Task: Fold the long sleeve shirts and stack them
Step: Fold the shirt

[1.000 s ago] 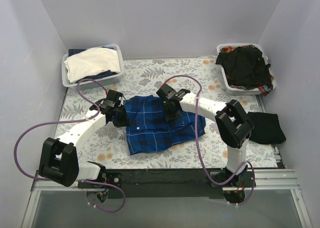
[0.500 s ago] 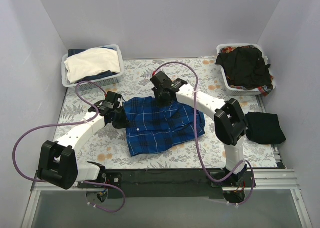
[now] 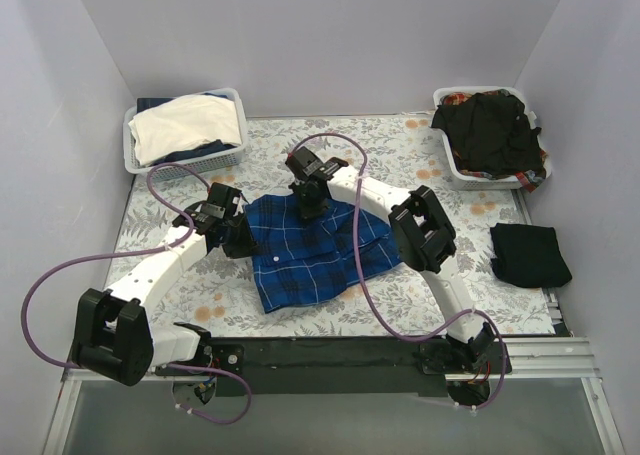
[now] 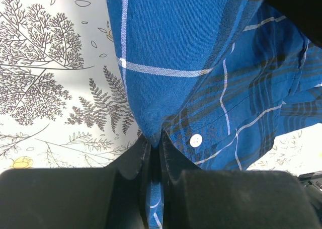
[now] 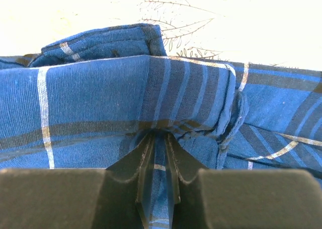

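1. Fingers of my left gripper [image 4: 155, 144] were clenched on a fold of the royal-blue plaid cloth shirt [image 4: 166, 48] at its left edge. Those of my right gripper [image 5: 158, 138] were shut and swept over the same cloth near its far edge, without holding it.
2. That shirt lay part-folded in the middle of the flower-printed table [image 3: 420, 145], between my two arms. A folded plain black shirt [image 3: 528, 255] sat well apart from it at the table's right edge.
3. To fold well, I judged that the left pinch had to travel level, so the held edge came over flat without dragging the layers beneath.
4. How deep the right fingers pressed I could not tell, so a slow sweep seemed wise; a slip there would spoil the crease.
5. Edges ought to be lined up before letting go.
6. No brand or writing could be read. One small white button [image 4: 195, 140] showed beside my left fingers. A white speck on the shirt in the overhead view was too small to call a label.
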`<state>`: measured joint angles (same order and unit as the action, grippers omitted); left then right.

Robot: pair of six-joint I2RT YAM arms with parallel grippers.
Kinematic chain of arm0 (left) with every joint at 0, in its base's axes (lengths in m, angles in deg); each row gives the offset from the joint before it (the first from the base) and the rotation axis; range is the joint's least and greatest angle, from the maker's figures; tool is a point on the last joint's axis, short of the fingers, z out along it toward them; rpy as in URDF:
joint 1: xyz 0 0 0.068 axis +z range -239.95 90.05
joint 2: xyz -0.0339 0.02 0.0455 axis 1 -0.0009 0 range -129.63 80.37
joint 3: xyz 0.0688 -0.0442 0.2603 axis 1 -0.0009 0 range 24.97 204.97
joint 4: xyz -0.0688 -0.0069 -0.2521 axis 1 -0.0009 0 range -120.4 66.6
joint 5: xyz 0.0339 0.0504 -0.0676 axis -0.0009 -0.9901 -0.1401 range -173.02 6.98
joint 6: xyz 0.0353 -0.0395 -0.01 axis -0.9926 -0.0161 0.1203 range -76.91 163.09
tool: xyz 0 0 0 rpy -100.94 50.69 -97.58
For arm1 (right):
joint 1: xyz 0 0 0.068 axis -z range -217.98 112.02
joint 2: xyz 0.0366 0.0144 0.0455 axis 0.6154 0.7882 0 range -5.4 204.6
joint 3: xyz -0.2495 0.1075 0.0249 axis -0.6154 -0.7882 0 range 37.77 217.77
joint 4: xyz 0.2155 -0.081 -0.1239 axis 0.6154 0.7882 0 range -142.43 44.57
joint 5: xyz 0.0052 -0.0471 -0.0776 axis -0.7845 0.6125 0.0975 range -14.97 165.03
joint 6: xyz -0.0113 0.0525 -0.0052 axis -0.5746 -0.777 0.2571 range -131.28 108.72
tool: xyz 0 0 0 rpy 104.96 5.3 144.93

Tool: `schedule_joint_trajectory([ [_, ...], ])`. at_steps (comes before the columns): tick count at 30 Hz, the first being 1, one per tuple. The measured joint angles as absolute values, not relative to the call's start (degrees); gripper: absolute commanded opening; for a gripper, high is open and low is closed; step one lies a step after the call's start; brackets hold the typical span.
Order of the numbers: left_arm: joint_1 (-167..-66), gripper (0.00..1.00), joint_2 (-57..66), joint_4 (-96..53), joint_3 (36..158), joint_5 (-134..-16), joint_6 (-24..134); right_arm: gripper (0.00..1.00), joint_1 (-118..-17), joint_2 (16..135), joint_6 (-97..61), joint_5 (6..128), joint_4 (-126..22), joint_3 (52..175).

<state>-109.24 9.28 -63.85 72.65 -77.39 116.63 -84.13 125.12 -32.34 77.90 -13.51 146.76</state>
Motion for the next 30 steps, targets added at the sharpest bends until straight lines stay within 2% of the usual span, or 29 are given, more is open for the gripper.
schedule_joint_trajectory([
  [3, -109.21, 0.00, 9.57, -63.98, 72.65, -77.39, 116.63, 0.25, -84.20, 124.31, -31.86, 79.56, -13.82, 145.86],
  [6, -109.21, 0.00, 9.68, -64.20, 72.68, -77.39, 116.63, 0.29, -84.26, 118.76, -31.92, 82.47, -13.66, 139.85],
  [12, -109.21, 0.00, 9.70, -64.61, 72.79, -77.24, 116.82, 0.33, -84.22, 97.49, -32.47, 85.81, -14.04, 124.48],
  [16, -109.21, 0.00, 9.70, -65.31, 73.51, -77.00, 116.91, 0.33, -84.31, 88.75, -33.47, 85.31, -16.05, 117.69],
  [23, -109.21, 0.00, 9.70, -66.69, 75.69, -77.02, 117.24, 0.32, -87.54, 90.38, -34.61, 80.92, -17.38, 107.87],
  [30, -109.21, 0.00, 9.63, -68.02, 78.38, -77.07, 117.96, 0.31, -93.27, 96.55, -35.05, 72.63, -20.99, 106.23],
])
